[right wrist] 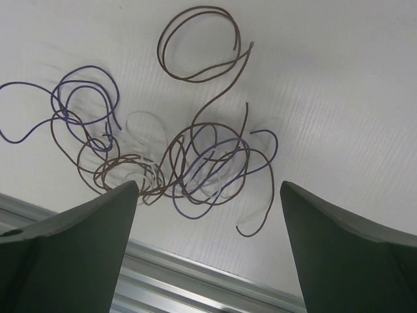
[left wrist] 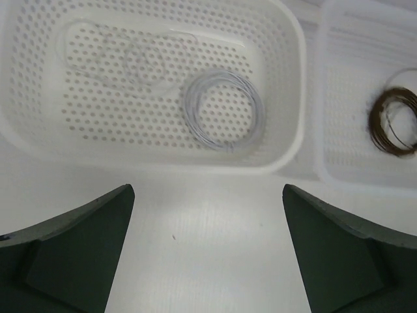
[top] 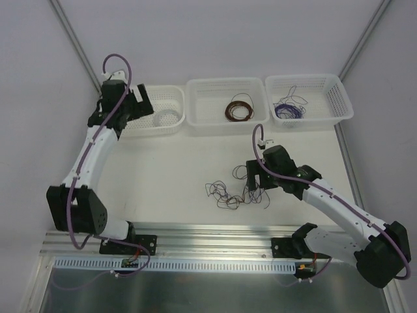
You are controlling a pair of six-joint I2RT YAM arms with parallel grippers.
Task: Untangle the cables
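The cables lie as a scribbly tangle of thin purple, dark brown and pale grey wires on the white table, near the front rail. In the right wrist view the cables spread between and beyond the fingertips. My right gripper is open and empty over the tangle's right end, and in its own view its jaws stand wide apart. My left gripper is open and empty at the left basket. In its own view it is over bare table just before the basket's near wall.
Three white perforated baskets stand in a row at the back. The left basket holds a neat white coil and faint pale loops. The middle basket holds a brown coil. The right basket holds purple wires. A metal rail runs along the front.
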